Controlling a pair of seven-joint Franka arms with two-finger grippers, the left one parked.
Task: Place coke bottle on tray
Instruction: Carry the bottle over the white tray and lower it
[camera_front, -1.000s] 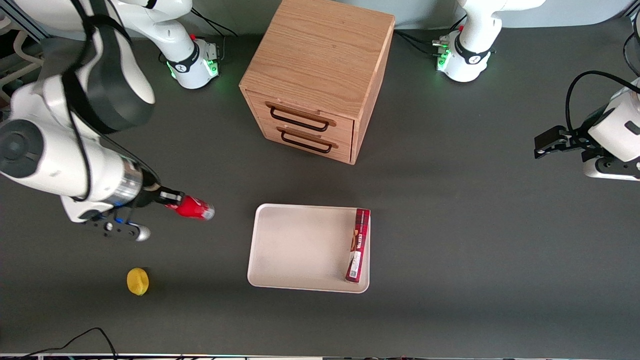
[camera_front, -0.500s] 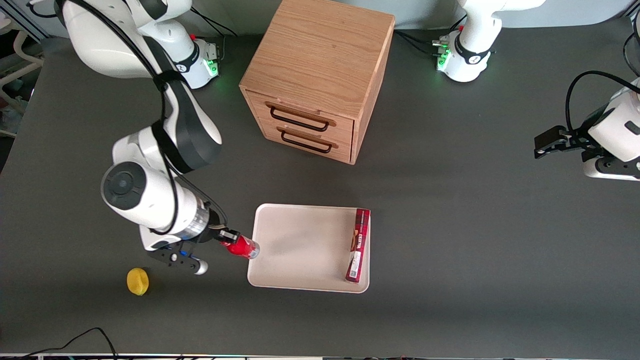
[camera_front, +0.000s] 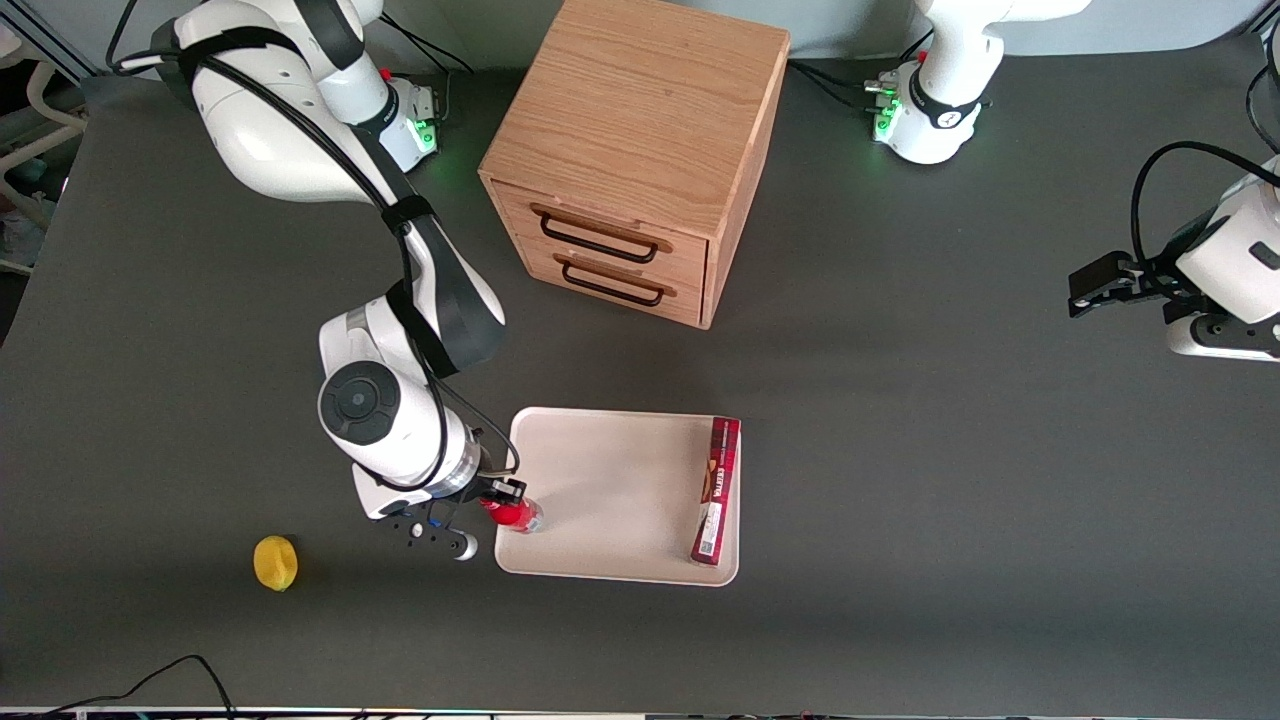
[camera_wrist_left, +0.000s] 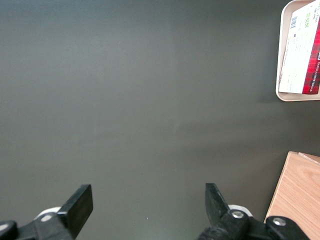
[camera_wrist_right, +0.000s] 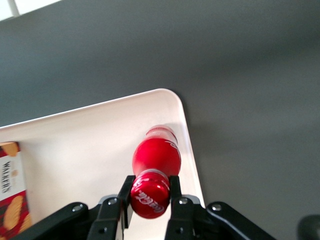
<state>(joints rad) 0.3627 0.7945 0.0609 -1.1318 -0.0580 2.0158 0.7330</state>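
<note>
The coke bottle (camera_front: 517, 513) is small, glossy red with a red cap. My right gripper (camera_front: 503, 497) is shut on its cap and neck. The bottle stands over the cream-beige tray (camera_front: 600, 480), just inside the tray's rim at the working arm's end, near the corner nearest the front camera. In the right wrist view the red cap (camera_wrist_right: 149, 196) sits between the two black fingers (camera_wrist_right: 126, 192), with the bottle body (camera_wrist_right: 156, 155) pointing down at the tray floor (camera_wrist_right: 90, 145). I cannot tell whether its base touches the tray.
A long flat dark-red box (camera_front: 716, 490) lies in the tray along its rim at the parked arm's end. A wooden two-drawer cabinet (camera_front: 635, 150) stands farther from the front camera. A yellow lemon (camera_front: 275, 562) lies on the dark table toward the working arm's end.
My right gripper has carried the bottle from over the bare table toward the tray and nearer the front camera. The bottle is now over the tray's edge area.
</note>
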